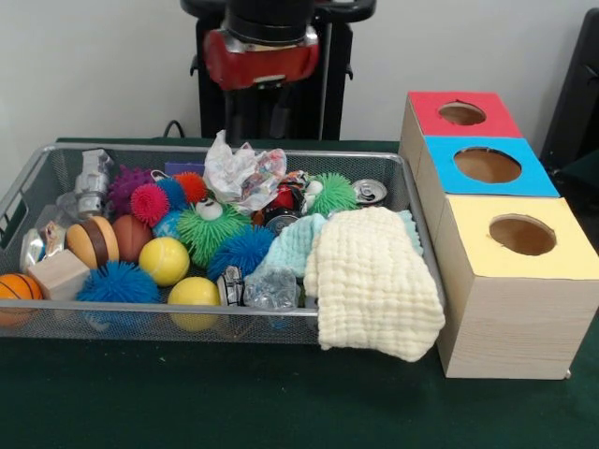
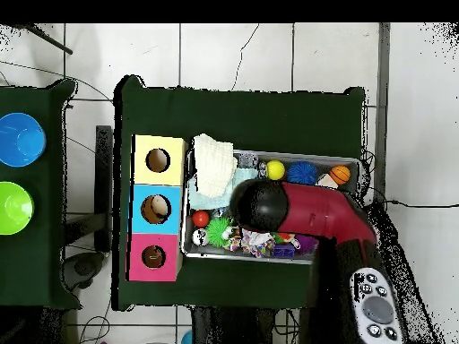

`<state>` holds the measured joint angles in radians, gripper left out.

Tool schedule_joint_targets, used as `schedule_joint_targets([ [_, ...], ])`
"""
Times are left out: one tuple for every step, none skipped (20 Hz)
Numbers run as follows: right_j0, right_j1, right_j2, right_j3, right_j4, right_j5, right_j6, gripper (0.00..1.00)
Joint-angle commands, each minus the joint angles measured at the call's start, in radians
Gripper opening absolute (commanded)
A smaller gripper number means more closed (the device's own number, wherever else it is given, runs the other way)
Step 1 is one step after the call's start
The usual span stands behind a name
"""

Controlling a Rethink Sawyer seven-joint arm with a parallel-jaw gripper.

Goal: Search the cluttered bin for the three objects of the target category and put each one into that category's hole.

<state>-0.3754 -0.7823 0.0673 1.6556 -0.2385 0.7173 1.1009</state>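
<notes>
Cloth (image 1: pixel 374 281) overhangs bin (image 1: pixel 234 320) front rim beside boxes (image 1: pixel 510 271).

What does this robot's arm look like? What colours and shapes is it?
The arm is glossy red and thick, with a rounded black cap on its joint. A grey oval panel with dark buttons sits near its base. From the front, a red collar under a black cylinder shows; the parts below it are dark and hard to make out.
</notes>
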Motion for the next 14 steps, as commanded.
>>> schedule_joint_targets([
  [-0.155,0.011,0.065,0.003,-0.058,0.05,-0.119,1.0],
  [-0.178,0.017,0.08,0.005,-0.062,0.05,-0.137,1.0],
  [-0.196,0.026,0.092,0.002,-0.068,0.048,-0.15,1.0],
  [-0.215,0.031,0.103,0.001,-0.073,0.047,-0.163,1.0],
  [-0.232,0.036,0.115,-0.003,-0.077,0.048,-0.175,1.0],
  [-0.245,0.04,0.125,-0.007,-0.078,0.051,-0.183,1.0],
  [-0.259,0.043,0.135,-0.012,-0.079,0.055,-0.191,1.0],
  [-0.271,0.045,0.146,-0.016,-0.077,0.058,-0.195,1.0],
  [-0.278,0.051,0.155,-0.025,-0.077,0.059,-0.192,1.0],
  [-0.286,0.056,0.167,-0.03,-0.073,0.049,-0.184,1.0],
  [-0.295,0.062,0.179,-0.034,-0.069,0.038,-0.177,1.0],
  [-0.304,0.067,0.192,-0.033,-0.065,0.021,-0.169,1.0],
  [-0.312,0.074,0.203,-0.035,-0.063,0.006,-0.163,1.0],
  [-0.316,0.08,0.208,-0.037,-0.066,0.004,-0.158,1.0],
])
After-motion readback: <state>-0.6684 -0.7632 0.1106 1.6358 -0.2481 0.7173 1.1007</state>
